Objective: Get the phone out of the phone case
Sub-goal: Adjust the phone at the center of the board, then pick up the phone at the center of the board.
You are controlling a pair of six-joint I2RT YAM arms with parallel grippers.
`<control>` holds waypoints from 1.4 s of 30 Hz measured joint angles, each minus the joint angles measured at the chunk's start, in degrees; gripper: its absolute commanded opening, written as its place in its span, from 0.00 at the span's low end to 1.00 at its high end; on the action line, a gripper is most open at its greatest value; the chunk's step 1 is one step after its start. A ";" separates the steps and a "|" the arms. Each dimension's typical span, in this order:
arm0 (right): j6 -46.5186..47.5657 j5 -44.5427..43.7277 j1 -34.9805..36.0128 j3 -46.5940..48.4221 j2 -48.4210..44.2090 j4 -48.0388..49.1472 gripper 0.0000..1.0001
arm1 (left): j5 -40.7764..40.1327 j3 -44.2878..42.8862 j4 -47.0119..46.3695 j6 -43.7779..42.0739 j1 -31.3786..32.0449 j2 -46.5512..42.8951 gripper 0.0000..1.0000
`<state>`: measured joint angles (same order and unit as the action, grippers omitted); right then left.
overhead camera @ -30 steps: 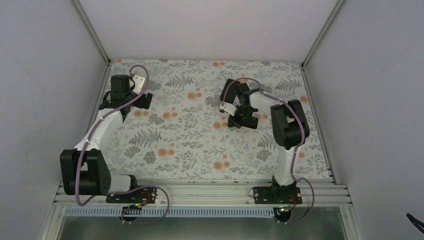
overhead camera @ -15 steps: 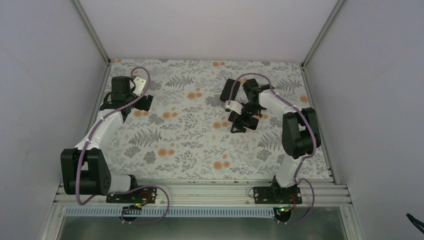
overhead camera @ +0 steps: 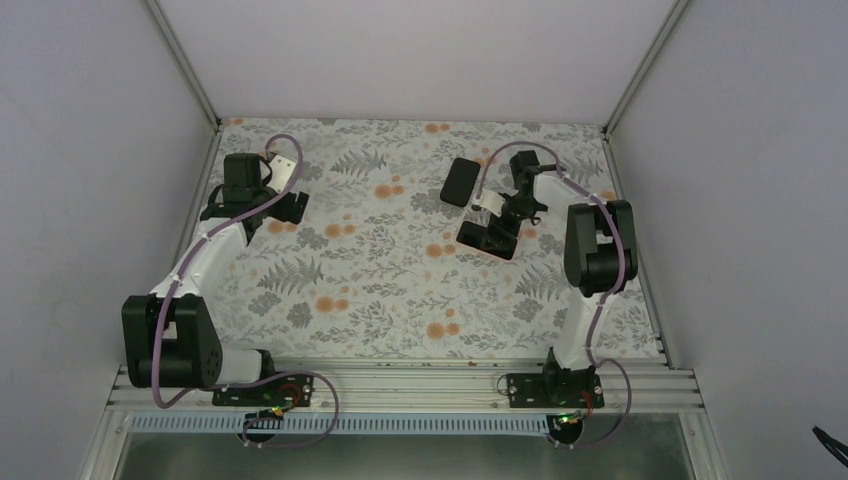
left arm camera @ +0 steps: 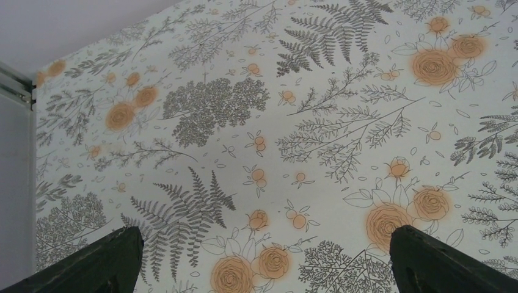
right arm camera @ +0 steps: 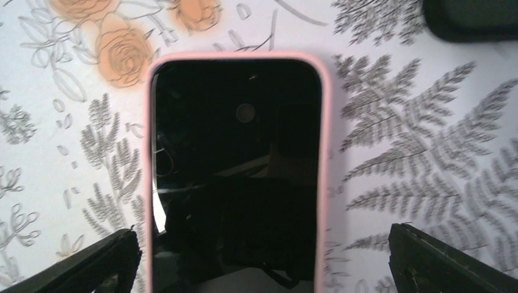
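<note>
- The left gripper (overhead camera: 290, 206) hangs over the floral table (overhead camera: 380, 300) at about 9 o'clock from the table's middle, near the left wall (overhead camera: 100, 200).
- In the left wrist view its fingers (left arm camera: 98, 262) sit at the lower corners, spread wide. The jaws are released with only printed ferns and orange roses between them.
- A black slab (overhead camera: 460, 182) lies flat at about 1 o'clock from the table's middle. I cannot tell what it is.
- The phone (overhead camera: 490, 238) lies flat at about 3 o'clock from the table's middle, well apart from the left gripper. The slab is near it, at its 11 o'clock in the top view.
- In the right wrist view the phone (right arm camera: 235, 171) lies screen up inside the pink phone case (right arm camera: 327, 152), whose rim runs around its top and both long sides.
- The right gripper (right arm camera: 262, 232) is directly above the phone, at the phone's 1 o'clock in the top view. Its jaws are released and its fingers (right arm camera: 452, 262) stand wider than the case, one on either side. The right one is clearly apart from the rim. The left one is just beside it, and I cannot tell whether it touches.
</note>
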<state>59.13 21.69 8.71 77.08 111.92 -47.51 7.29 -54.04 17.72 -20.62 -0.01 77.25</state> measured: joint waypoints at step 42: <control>-10.16 -7.19 2.84 -17.99 -8.61 16.09 0.59 | 17.68 -5.99 10.71 -7.04 -0.13 9.07 1.00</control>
<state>48.97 14.50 11.55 59.09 103.31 -31.42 24.97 -60.03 28.42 -27.66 -0.14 86.32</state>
